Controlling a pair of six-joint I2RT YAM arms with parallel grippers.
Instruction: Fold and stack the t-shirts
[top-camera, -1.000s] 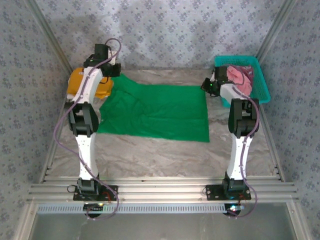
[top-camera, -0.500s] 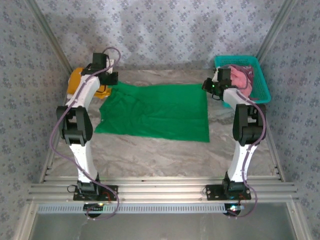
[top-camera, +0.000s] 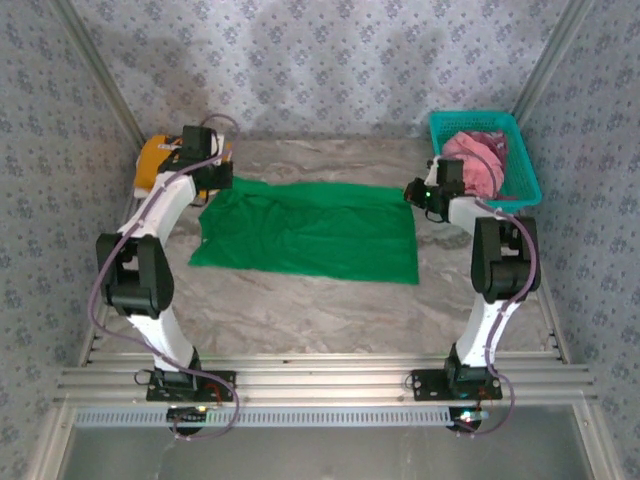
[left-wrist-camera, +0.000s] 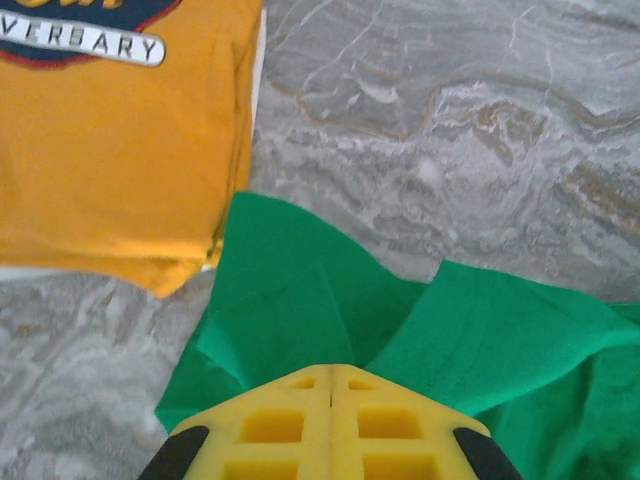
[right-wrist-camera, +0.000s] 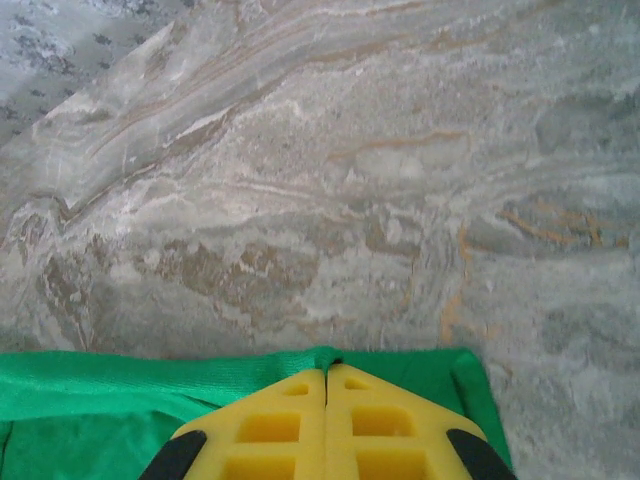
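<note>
The green t-shirt (top-camera: 310, 230) lies spread across the middle of the table. My left gripper (top-camera: 215, 183) is shut on its far left corner, and folds of green cloth (left-wrist-camera: 500, 330) bunch at the shut yellow fingertips (left-wrist-camera: 331, 368). My right gripper (top-camera: 415, 192) is shut on the far right corner, with the green hem (right-wrist-camera: 120, 385) pinched at the fingertips (right-wrist-camera: 327, 367). The folded yellow-orange t-shirt (top-camera: 158, 158) with dark print (left-wrist-camera: 110, 150) lies at the far left, just beyond the green one. The pink t-shirt (top-camera: 478, 160) is crumpled in the basket.
The teal plastic basket (top-camera: 525, 180) stands at the far right corner, close behind my right gripper. Patterned walls close in the table at the back and sides. Bare marble table (top-camera: 320, 310) stretches between the green t-shirt and the arm bases.
Both grippers have drawn back toward the near side, pulling the green t-shirt's far edge with them. The pink t-shirt, earlier partly covered by the right arm, now shows more.
</note>
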